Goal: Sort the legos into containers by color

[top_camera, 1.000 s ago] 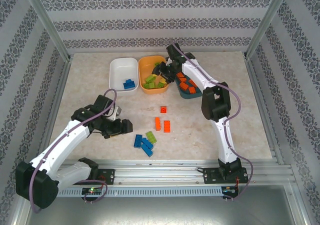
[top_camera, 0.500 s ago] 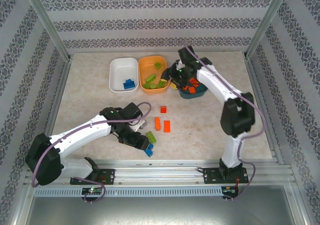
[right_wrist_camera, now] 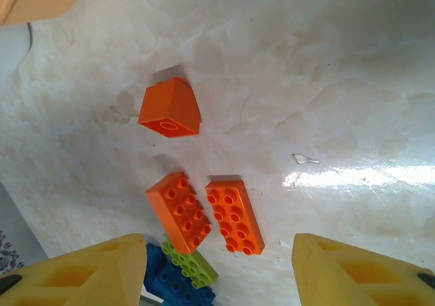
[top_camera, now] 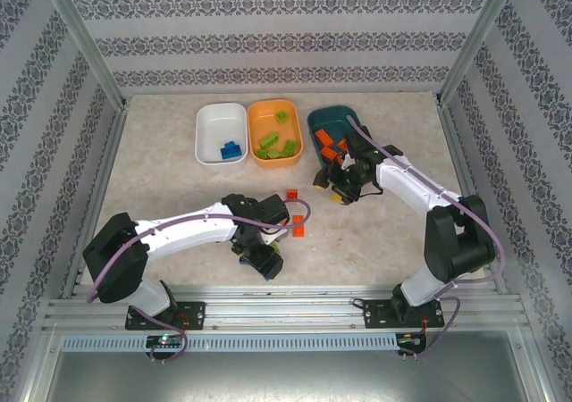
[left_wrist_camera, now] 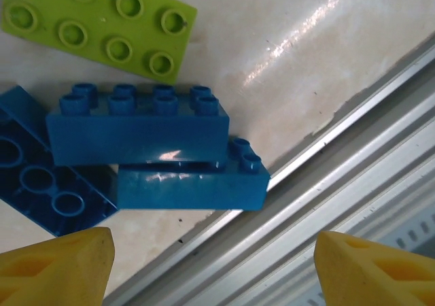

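Your left gripper hangs spread wide, empty, over blue bricks beside a lime brick. Your right gripper, likewise parted and empty, faces three orange bricks.

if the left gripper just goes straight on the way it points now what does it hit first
Probably the stacked blue oblong plastic bricks, which lie straight ahead of the gap between the left gripper's open yellow fingers; depth is hard to judge.

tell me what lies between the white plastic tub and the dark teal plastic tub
The orange plastic tub, with lime green bricks inside, lies between the white plastic tub and the dark teal plastic tub in the top external view.
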Robot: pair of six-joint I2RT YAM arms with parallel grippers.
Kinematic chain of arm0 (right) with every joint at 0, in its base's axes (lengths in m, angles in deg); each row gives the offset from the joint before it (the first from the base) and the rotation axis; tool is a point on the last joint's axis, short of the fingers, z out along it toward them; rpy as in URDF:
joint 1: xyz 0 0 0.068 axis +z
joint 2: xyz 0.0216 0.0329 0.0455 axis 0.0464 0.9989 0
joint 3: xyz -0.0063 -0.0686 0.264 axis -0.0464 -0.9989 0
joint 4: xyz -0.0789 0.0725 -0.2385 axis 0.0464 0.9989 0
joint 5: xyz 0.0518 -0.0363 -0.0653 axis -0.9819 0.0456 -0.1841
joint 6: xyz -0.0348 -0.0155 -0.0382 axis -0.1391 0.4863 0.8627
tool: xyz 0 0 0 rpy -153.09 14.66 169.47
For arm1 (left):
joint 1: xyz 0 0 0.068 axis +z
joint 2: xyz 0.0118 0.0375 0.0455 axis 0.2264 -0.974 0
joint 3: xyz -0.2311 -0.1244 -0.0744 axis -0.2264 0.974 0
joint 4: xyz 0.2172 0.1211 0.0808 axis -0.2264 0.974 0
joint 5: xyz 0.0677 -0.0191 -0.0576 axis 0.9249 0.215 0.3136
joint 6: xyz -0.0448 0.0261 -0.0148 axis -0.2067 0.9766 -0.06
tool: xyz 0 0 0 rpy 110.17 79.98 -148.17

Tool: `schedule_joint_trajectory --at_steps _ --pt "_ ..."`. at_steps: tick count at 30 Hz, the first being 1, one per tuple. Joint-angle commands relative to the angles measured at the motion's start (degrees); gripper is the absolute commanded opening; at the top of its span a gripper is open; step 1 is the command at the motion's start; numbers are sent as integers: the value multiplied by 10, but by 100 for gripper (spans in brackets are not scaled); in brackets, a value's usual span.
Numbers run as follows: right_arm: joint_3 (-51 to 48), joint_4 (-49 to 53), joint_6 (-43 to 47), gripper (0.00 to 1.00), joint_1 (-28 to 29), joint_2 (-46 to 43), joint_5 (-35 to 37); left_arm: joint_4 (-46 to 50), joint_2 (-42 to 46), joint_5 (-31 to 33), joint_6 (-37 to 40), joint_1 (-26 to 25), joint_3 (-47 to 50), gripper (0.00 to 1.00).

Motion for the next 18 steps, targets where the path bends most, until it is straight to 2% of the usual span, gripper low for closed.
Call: schedule_joint_trajectory --at_steps 1,5,18 --pt "-4 -9 4 60 -2 -32 14 14 -21 23 41 -5 -20 78" --pt "-7 1 10 63 -5 -41 22 13 -30 20 50 -5 -17 78" --pt "-23 4 11 64 -9 -53 26 -3 -62 4 52 -19 -12 78"
